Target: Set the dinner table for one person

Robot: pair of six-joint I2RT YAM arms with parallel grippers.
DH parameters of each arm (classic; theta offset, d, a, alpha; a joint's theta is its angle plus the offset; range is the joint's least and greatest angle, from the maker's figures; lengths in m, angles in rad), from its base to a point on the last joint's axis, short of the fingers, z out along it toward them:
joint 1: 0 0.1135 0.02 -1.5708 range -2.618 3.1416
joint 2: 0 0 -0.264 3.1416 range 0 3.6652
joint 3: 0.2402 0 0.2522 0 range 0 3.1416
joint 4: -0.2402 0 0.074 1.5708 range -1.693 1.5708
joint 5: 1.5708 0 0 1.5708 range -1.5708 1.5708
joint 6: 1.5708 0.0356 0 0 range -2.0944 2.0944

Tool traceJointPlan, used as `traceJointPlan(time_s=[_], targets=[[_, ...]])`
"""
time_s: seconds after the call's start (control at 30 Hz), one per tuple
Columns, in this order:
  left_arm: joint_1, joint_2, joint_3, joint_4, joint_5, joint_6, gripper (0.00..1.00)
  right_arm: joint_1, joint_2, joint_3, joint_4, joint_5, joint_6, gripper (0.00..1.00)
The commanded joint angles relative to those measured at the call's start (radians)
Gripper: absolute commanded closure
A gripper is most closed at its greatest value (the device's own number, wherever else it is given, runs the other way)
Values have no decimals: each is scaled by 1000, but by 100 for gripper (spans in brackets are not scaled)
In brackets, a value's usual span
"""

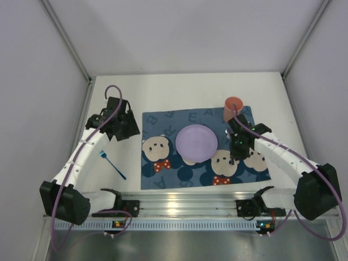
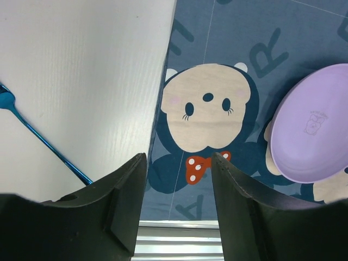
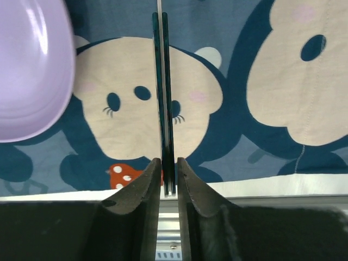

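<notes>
On the far left, my left gripper point(image 1: 126, 129) hangs over the white dinner table point(image 1: 179, 92), just off the left edge of the placemat point(image 1: 155, 122). In the left wrist view the left gripper point(image 2: 178, 160) has its fingers point(image 2: 125, 206) spread wide with nothing between them; through the gap I see the placemat's point(image 2: 228, 32) edge, with the ribbed rail point(image 2: 179, 239) below. Left of that, the blue fork point(image 2: 49, 147) lies slantwise on bare tabletop point(image 2: 81, 81). From above, the fork point(image 1: 112, 165) sits in the white strip between the table's left edge and the mat, well apart from my fingers.

At the middle, the purple plate point(image 1: 196, 143) rests on the mat. Bare white table runs behind the mat to the back wall.

Over to the right, my right gripper point(image 1: 233, 156) hovers over the mat's right half, just beside the plate. In the right wrist view the right gripper point(image 3: 168, 163) has its jaws close on either side of a thin dark utensil point(image 3: 167, 87), seen edge-on. I cannot tell whether they pinch it or only flank it. An orange cup point(image 1: 233, 109) stands at the mat's far right corner, with a narrow white strip beyond it.
</notes>
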Motion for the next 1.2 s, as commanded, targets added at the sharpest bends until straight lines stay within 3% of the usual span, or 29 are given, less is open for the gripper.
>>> traceJointPlan(time_s=[0.0,0.1,0.17,0.23,0.3,0.5,0.57,0.63,0.83,1.03,1.17], targets=[[8,-31,-14,-7,-4,18,44,-14,-14,-9,-48,74,23,79],[13,-31,-20,-4,-4,20,44,-14,-15,-7,-72,103,33,69],[19,-30,-22,-5,-3,20,44,-14,-11,4,-95,130,50,48],[25,-30,-22,-4,-3,20,44,-14,-6,16,-111,143,56,38],[28,-31,-22,-5,-3,20,44,-14,-5,21,-115,149,56,34],[77,-30,-13,-62,-86,15,44,-14,12,47,-109,140,41,33],[143,-33,-14,-80,-87,14,44,-14,21,73,-106,122,30,33],[288,-44,-40,-94,-43,6,42,-13,26,105,-106,109,23,33],[427,-8,-100,-124,-78,-48,32,-13,0,149,-114,59,15,29],[559,19,-209,-67,52,-80,32,-13,-37,157,-128,0,17,27],[562,41,-270,-30,66,-118,34,-13,-63,137,-125,-18,9,25]])
